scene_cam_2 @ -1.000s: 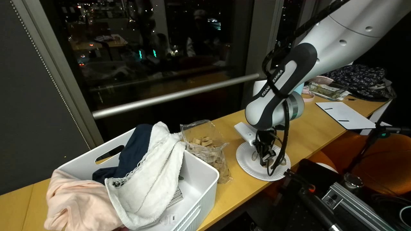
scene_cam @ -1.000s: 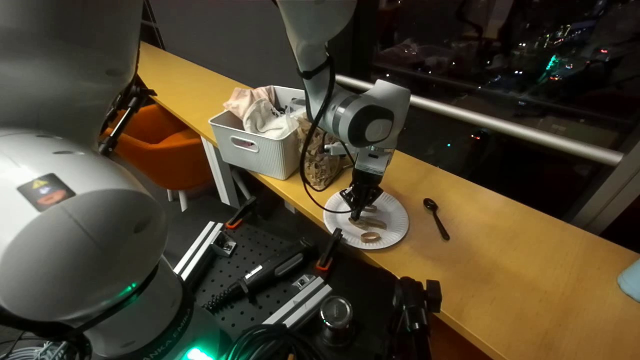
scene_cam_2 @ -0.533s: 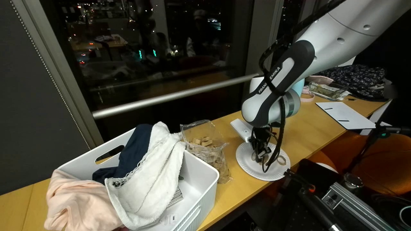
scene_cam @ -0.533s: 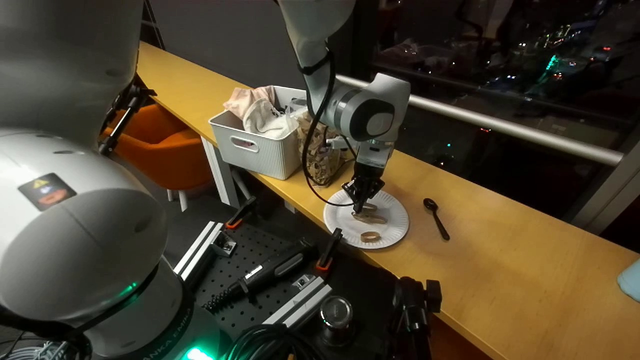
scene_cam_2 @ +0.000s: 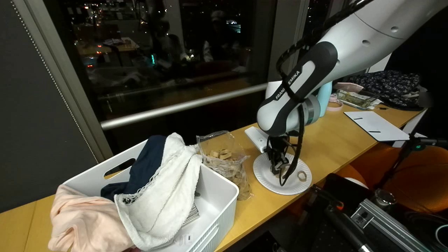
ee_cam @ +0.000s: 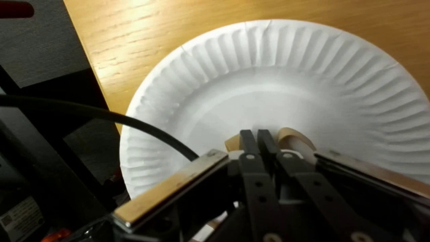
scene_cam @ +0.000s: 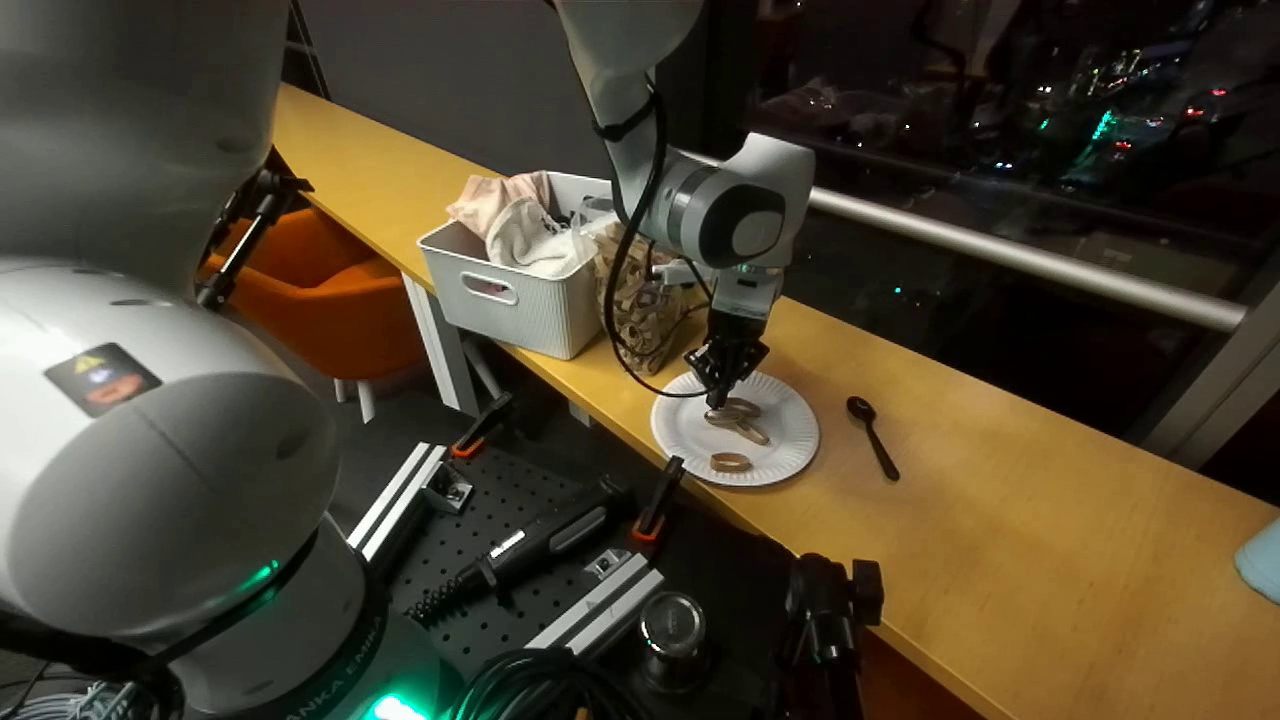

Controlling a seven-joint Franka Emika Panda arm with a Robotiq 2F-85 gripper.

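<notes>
Here's my black two-fingered gripper (ee_cam: 255,133), jaws nearly meeting, whether gripping I can't tell, half-hiding tan band-shaped rings (ee_cam: 291,133) beneath it on a round white paper plate (ee_cam: 268,50).

In an exterior view we have a round white paper plate (scene_cam: 790,427) on the yellow wooden worktop (scene_cam: 1000,520). On it we see clustered tan bands (scene_cam: 738,420) near the middle, a single tan band (scene_cam: 730,467) at six o'clock. From the plate, we place a black spoon (scene_cam: 873,438) at three, a clear plastic bag (scene_cam: 640,320) at eleven and, just beside the bag, a white rectangular plastic basket (scene_cam: 540,310) at ten.
</notes>
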